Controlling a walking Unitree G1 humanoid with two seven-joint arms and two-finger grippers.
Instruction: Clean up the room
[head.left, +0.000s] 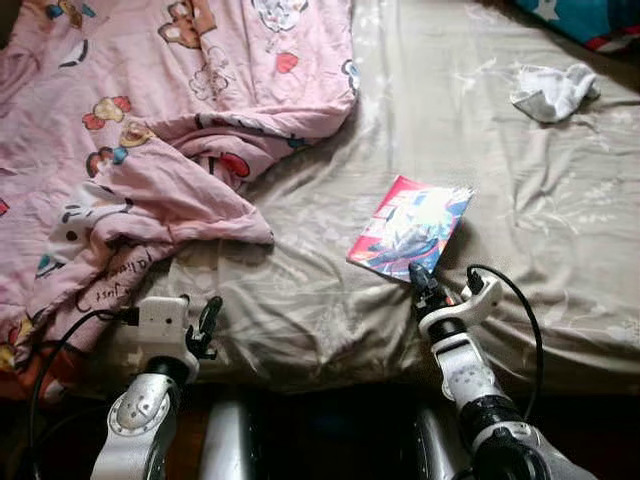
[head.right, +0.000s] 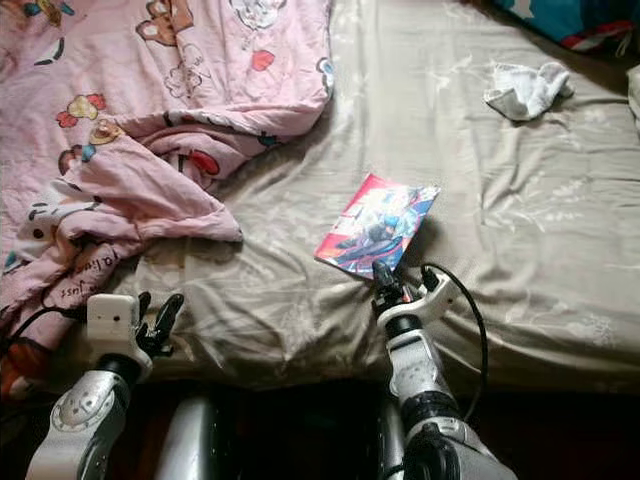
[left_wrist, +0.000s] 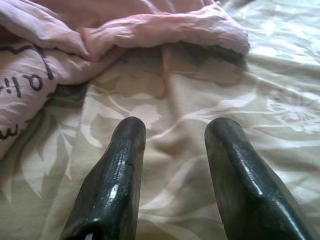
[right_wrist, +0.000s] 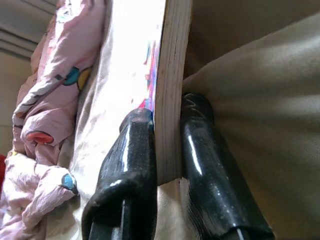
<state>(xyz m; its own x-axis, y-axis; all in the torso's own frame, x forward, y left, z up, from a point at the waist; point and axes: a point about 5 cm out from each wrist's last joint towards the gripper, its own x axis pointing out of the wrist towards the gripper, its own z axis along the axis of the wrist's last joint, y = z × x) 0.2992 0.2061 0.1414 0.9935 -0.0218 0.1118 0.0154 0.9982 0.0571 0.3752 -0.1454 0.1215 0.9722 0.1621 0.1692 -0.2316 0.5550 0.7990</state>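
Left gripper (head.left: 208, 322) first: I have it hovering just off the near edge of the bed (head.left: 560, 260), its two black fingers (left_wrist: 115, 180) spread apart with nothing between them, only the beige patterned sheet beyond the tips in the left wrist view. Taking the book (head.left: 411, 228) as my landmark, this gripper sits well to the left of it and nearer to me.

Up and left of the book lies the pink blanket (head.left: 150, 120) with cartoon prints, crumpled and covering the left part of the bed; one folded corner of it reaches toward the book but stays apart from it.

The book itself is a thin paperback with a bright red and blue cover, held tilted above the sheet about mid-bed, its near edge toward me.

My right gripper (head.left: 418, 276) is at that near edge. In the right wrist view its fingers (right_wrist: 135, 165) are clamped on the book, one pad on the cover side and one on the underside, with the page edges running between them.

Farther up and right of the book, well apart from it, a crumpled white cloth (head.left: 552, 91) rests on the sheet.
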